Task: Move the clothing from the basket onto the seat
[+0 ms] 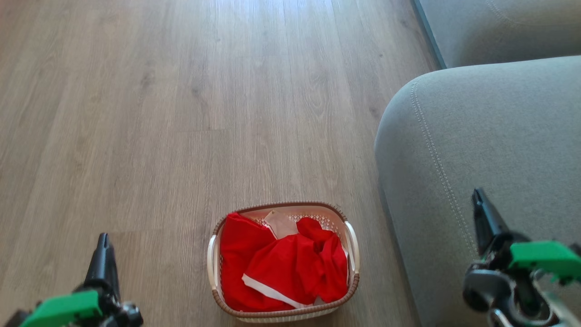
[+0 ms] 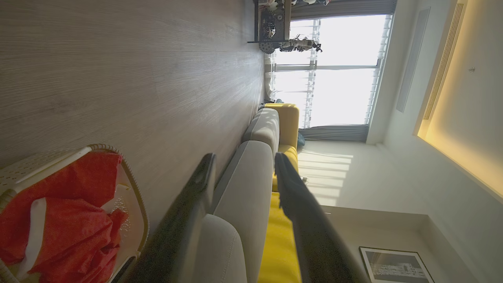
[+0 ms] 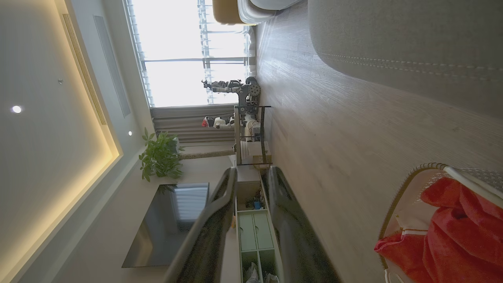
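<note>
The basket [image 1: 281,205] stands on the wooden floor at the bottom centre, beside the grey seat [image 1: 490,150], whose stitched edge rises at the right. Inside it lies the red clothing [image 1: 281,268], crumpled, with a white stripe showing. My left gripper [image 1: 103,240] hangs at the lower left, clear of the basket. My right gripper [image 1: 476,197] hovers over the seat's front edge. In the left wrist view the left gripper [image 2: 243,159] is open and empty, with the basket [image 2: 135,188] and clothing [image 2: 70,220] at lower left. The right gripper [image 3: 251,171] is likewise open, with the basket [image 3: 401,188], clothing [image 3: 459,228] and seat [image 3: 412,39] off to the right.
Wooden floor [image 1: 181,113] stretches ahead and to the left of the basket. A second grey sofa section [image 1: 499,27] sits at the far right. The sofa's back and arm are yellow. A rack of equipment [image 3: 247,118], a plant [image 3: 159,157] and a television [image 3: 169,224] stand across the room.
</note>
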Robot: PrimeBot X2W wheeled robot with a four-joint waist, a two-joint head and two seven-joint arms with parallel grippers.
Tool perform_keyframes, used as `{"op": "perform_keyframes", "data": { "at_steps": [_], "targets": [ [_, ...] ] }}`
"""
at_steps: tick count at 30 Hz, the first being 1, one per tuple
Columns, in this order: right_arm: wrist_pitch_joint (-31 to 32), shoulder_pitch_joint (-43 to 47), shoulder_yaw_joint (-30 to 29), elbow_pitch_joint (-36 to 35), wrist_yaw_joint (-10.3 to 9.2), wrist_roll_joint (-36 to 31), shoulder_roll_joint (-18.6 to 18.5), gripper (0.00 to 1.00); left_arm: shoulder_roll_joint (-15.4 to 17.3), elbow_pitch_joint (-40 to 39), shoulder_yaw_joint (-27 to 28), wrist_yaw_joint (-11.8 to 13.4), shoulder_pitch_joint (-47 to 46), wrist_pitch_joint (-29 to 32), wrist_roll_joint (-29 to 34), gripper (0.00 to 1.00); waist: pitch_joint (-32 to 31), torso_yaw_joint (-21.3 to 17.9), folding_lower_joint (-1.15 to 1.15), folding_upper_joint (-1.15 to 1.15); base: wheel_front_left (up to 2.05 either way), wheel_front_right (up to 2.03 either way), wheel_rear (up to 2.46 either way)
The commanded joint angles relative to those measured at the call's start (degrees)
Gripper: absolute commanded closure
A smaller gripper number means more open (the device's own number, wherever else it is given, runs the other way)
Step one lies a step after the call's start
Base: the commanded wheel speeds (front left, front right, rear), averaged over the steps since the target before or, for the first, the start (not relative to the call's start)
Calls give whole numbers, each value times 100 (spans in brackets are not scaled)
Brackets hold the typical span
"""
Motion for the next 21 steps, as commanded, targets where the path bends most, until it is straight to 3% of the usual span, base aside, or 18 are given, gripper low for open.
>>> {"op": "perform_keyframes", "data": {
  "at_steps": [1, 21],
  "targets": [
    [0, 4, 4, 7, 0, -4, 6, 0, -1, 5, -1, -1, 6, -4, 1, 0, 0, 0, 0, 0, 0, 0, 0],
    [-24, 140, -30, 117, 0, -667, 310, 0, -4, -83, -32, -10, 250, -313, 344, 0, -45, 3, 0, 0, 0, 0, 0]
  ]
}}
